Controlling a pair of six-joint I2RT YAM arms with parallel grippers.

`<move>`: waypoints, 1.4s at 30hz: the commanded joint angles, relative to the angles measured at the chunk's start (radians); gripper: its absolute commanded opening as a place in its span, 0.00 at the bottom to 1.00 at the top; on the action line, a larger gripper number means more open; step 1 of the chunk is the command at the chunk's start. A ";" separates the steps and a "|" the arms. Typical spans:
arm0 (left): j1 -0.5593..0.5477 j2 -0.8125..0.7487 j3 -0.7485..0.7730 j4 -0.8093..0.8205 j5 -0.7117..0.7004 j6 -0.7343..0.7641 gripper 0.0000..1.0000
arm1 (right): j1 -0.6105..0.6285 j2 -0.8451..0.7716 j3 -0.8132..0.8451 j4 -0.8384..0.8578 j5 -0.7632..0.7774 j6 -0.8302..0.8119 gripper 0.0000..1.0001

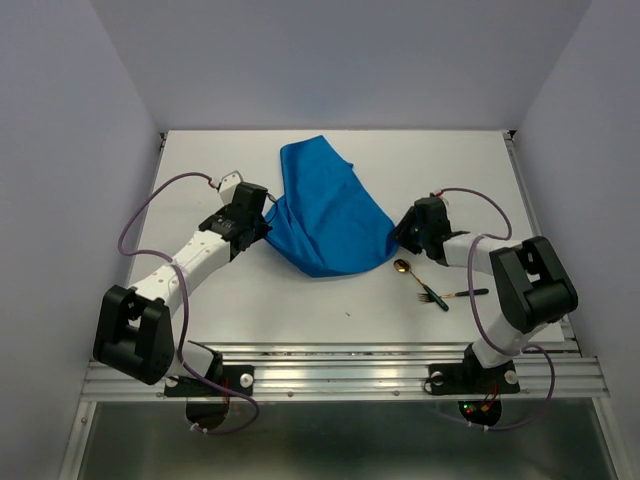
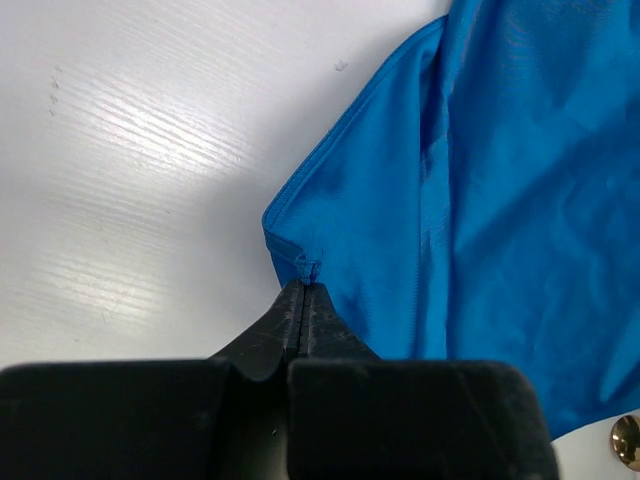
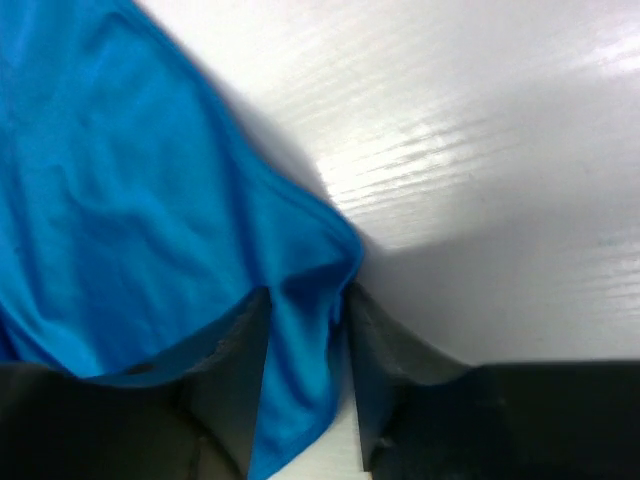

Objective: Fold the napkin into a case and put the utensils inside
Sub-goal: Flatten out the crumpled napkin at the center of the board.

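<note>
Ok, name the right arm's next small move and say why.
Probably close the right gripper on the napkin corner. Its jaws stand apart with that corner lying between them, while the left gripper is pinched shut on another corner, so both would then hold it for folding.

Robot lab test cell: white worktop (image 1: 300,300) boxed by plain pale walls (image 1: 60,150); left arm (image 1: 195,258), right arm (image 1: 530,285) bolted to aluminium rail (image 1: 340,375), bottom of frame.

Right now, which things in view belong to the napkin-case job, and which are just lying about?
Job: napkin; spoon; fork; left jaws, shut on a napkin corner; right jaws, open astride its edge.
Just there: table; purple cables; metal rail at the near edge.
</note>
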 commanded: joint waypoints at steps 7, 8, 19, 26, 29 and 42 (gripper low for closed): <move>0.044 -0.022 0.084 -0.040 0.007 0.011 0.00 | -0.004 -0.012 0.139 -0.208 0.078 0.003 0.01; 0.068 -0.038 0.107 -0.052 0.015 0.024 0.00 | -0.004 -0.082 0.163 -0.222 0.096 -0.024 0.01; 0.214 -0.136 0.659 -0.132 0.018 0.147 0.00 | -0.004 -0.296 0.705 -0.390 0.169 -0.191 0.01; 0.233 -0.211 0.941 -0.165 -0.044 0.186 0.00 | -0.004 -0.387 0.934 -0.423 0.147 -0.245 0.01; 0.233 -0.240 0.992 -0.161 -0.031 0.186 0.00 | -0.004 -0.420 0.992 -0.424 0.121 -0.254 0.01; 0.233 -0.467 1.037 -0.168 -0.065 0.189 0.00 | -0.004 -0.648 0.980 -0.430 -0.014 -0.210 0.01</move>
